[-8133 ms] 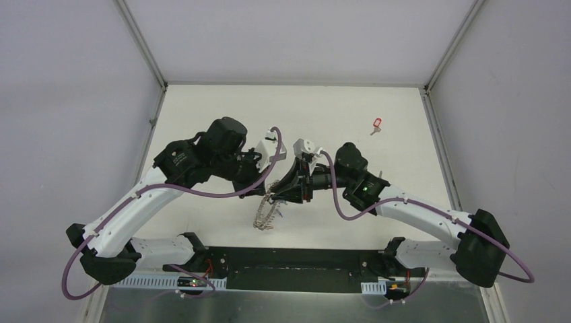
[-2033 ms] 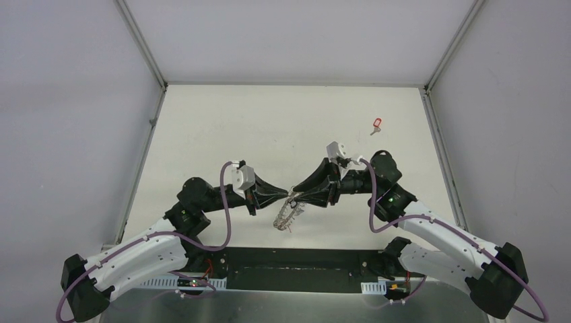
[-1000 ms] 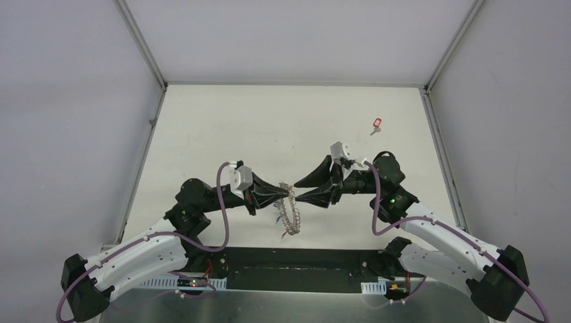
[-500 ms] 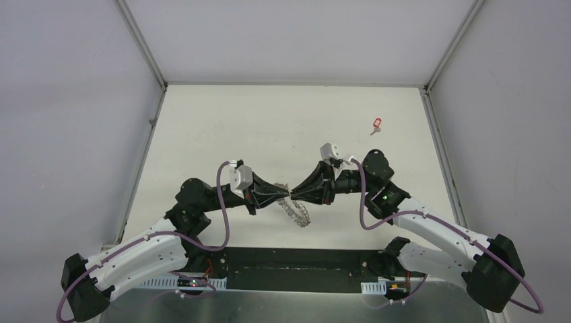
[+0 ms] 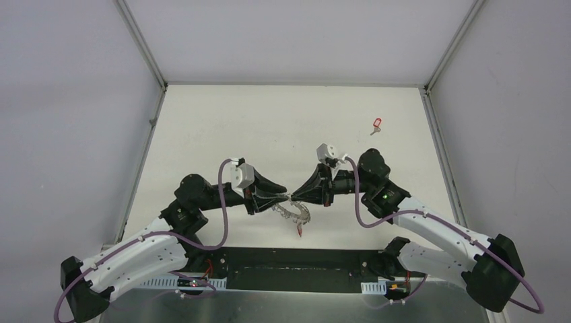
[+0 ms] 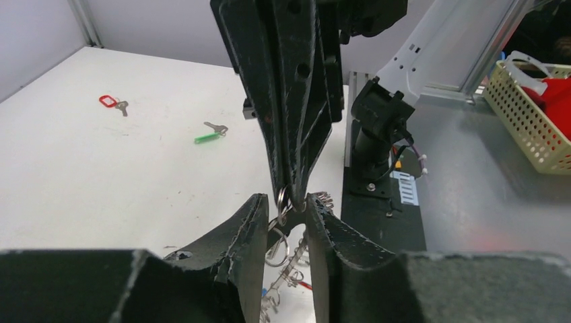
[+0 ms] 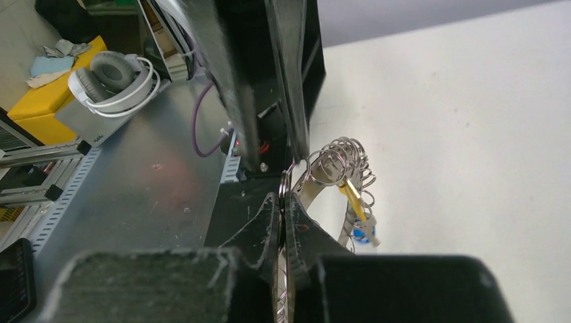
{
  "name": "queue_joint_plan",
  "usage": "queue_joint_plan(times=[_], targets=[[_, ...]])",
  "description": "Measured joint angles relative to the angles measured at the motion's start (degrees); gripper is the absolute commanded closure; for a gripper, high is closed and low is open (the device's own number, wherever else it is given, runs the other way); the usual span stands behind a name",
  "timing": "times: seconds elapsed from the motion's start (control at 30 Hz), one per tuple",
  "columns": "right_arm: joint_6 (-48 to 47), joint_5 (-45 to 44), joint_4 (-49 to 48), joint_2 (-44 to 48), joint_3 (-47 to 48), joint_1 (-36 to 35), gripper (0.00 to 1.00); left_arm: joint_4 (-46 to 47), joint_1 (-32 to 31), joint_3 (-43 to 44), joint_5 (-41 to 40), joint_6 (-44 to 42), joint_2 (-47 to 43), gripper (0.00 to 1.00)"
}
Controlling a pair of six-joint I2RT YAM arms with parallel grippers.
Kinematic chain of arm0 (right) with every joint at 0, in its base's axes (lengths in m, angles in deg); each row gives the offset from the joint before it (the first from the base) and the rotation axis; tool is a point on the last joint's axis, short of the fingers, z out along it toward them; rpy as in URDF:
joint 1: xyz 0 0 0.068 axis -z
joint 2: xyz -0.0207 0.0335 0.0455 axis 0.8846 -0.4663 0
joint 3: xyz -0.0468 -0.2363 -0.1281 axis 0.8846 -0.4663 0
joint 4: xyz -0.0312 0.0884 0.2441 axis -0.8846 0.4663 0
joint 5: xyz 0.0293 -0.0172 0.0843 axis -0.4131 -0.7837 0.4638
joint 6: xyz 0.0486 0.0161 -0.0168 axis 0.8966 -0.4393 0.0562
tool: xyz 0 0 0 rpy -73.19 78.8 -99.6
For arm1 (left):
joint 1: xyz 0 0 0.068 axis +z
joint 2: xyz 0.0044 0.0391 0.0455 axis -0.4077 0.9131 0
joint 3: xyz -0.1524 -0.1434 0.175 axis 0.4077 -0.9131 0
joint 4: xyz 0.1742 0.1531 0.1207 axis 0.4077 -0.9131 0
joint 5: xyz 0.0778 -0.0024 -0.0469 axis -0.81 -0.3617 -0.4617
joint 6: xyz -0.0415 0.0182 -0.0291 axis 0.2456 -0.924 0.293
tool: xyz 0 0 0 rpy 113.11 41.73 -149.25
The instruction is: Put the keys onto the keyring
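Right gripper (image 7: 284, 199) is pinched tight on the keyring (image 7: 339, 160), which hangs between both arms above the tabletop (image 5: 269, 128). Left gripper (image 6: 285, 202) stands slightly parted around its loops. A red key (image 5: 377, 123) lies well apart.

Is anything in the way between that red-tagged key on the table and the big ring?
Nothing tall. A green-tagged key lies roughly between the red-tagged key and the keyring, and the right gripper, shut on the keyring, reaches over that stretch.
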Motion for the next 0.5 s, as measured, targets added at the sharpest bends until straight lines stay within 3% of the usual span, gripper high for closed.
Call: queue_joint_plan(times=[0.13, 0.5], targets=[[-3.15, -1.51, 11.02, 0.0, 2.75, 0.02, 1.0, -8.55, 0.0, 5.18, -0.11, -2.45, -0.68, 0.62], [-13.35, -5.44, 38.84, -3.37, 16.44, 0.0, 1.0, -29.92, -0.02, 16.9, 2.16, -10.93, 7.54, 0.63]])
